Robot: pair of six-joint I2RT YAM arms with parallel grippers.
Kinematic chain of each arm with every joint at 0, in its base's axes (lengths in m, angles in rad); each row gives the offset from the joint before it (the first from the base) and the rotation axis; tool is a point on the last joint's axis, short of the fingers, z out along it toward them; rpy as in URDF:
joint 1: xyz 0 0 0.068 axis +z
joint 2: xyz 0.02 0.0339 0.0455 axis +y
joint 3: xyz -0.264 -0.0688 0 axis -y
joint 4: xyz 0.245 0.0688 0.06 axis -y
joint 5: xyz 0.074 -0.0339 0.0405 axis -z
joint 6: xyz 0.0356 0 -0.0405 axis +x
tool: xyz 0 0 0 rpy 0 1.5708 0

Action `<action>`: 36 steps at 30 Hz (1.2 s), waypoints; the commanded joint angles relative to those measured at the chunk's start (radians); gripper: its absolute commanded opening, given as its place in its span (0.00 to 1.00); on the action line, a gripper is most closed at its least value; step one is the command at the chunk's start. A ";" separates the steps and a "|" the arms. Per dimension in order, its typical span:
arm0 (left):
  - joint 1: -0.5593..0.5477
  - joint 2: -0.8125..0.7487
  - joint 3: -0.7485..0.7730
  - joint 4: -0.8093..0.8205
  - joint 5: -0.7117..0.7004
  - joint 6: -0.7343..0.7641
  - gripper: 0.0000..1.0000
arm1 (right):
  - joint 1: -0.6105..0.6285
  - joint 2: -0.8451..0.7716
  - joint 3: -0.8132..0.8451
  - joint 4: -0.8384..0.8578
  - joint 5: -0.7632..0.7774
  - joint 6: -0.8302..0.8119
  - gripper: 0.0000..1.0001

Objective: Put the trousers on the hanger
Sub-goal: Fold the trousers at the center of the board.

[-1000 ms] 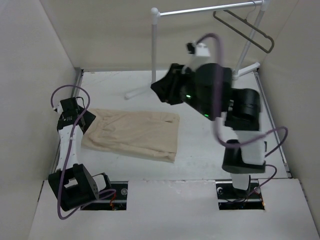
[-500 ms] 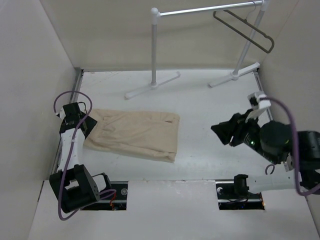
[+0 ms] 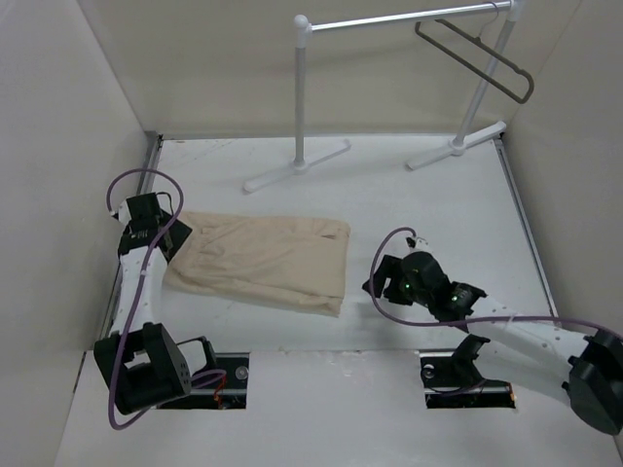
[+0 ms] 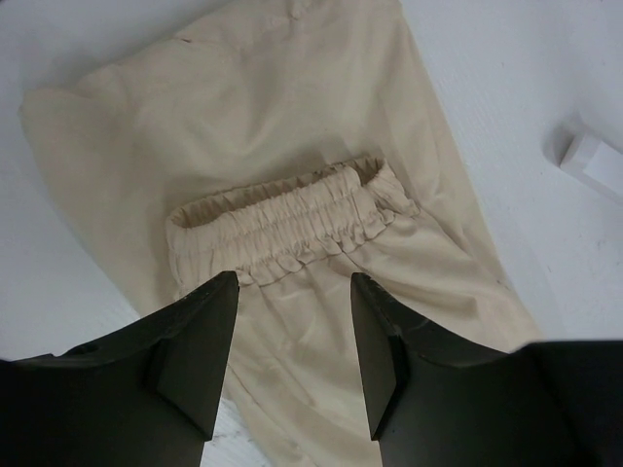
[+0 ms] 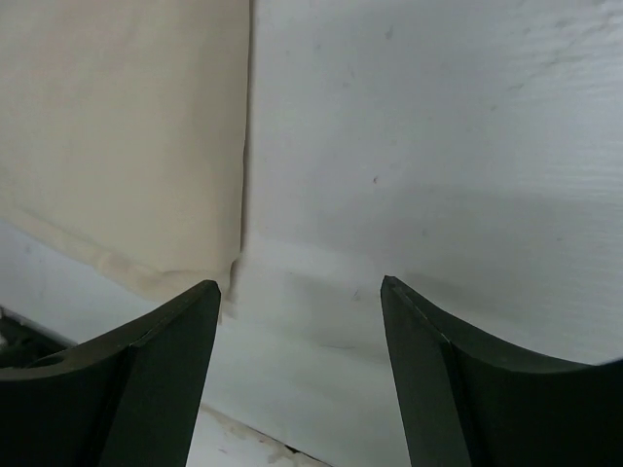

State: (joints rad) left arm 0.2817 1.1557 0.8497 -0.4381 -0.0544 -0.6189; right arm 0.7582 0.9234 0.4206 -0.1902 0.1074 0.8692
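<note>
Hanger (image 3: 467, 67) on rack (image 3: 300, 97), trousers (image 3: 263, 258) well apart

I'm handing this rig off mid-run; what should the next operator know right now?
Left tool: open, over the trousers' elastic waistband, holding nothing.
Right tool: open, low over the table beside the trousers' other end.
Trousers lie flat on the table; hanger hangs bare on the white rack.
Done: nothing grasped yet. Left: lift the trousers, drape them over the hanger.
</note>
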 commanded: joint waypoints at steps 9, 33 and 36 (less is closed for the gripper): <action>-0.085 -0.137 -0.017 -0.019 0.002 -0.051 0.48 | 0.086 0.394 0.007 0.630 -0.201 0.201 0.69; -0.354 -0.220 -0.196 -0.088 0.056 -0.085 0.48 | -0.445 0.195 0.032 0.261 -0.235 0.013 0.43; -0.385 -0.202 -0.230 -0.048 0.028 -0.091 0.48 | -0.445 0.181 0.029 0.248 -0.224 0.013 0.56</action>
State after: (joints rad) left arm -0.0834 0.9520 0.6430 -0.5369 -0.0158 -0.6907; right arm 0.3141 1.1362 0.4370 0.0883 -0.1307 0.9127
